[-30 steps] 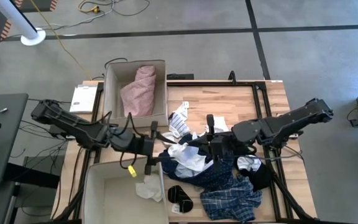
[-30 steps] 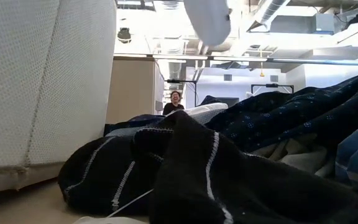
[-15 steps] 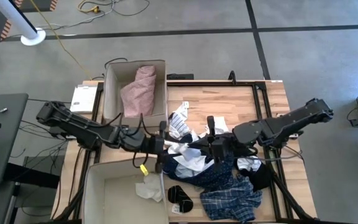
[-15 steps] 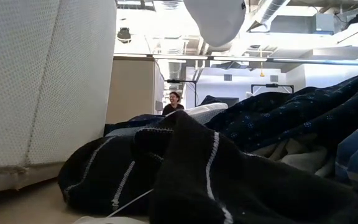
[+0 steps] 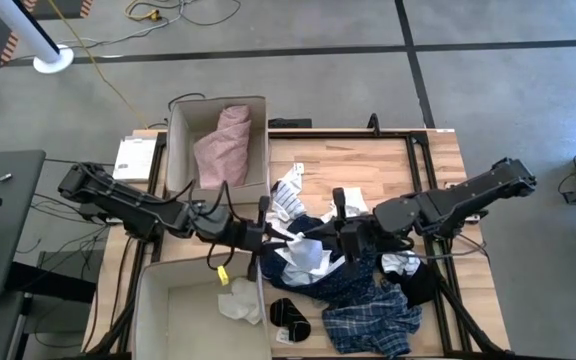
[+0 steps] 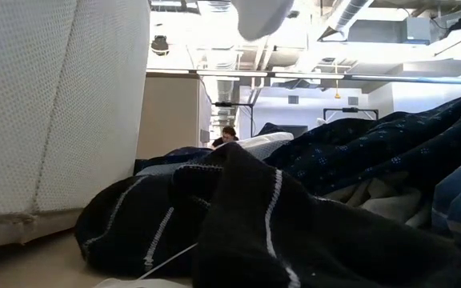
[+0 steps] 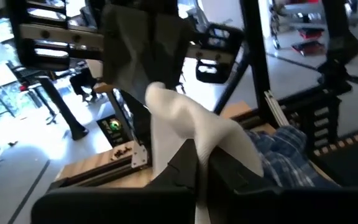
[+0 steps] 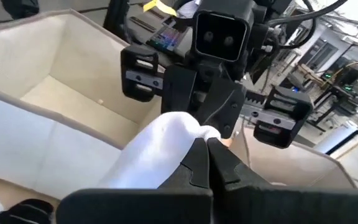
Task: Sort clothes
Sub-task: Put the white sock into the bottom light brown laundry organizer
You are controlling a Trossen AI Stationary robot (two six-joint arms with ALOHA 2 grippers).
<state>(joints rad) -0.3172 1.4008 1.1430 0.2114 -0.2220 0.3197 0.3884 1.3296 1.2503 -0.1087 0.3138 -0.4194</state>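
Grippers face to face over the clothes pile, left gripper and right gripper both clamped tight on one white garment. Held lifted between them, probably to stretch it flat before boxing.

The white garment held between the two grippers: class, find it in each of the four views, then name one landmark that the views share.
High view: white garment mid-table, between the left gripper and right gripper, above the clothes pile.
Low view: pale shape at the top edge, probably it.
Left wrist view: centre, pinched in shut fingers.
Right wrist view: centre, likewise pinched.
Shared landmark: the table top, also.
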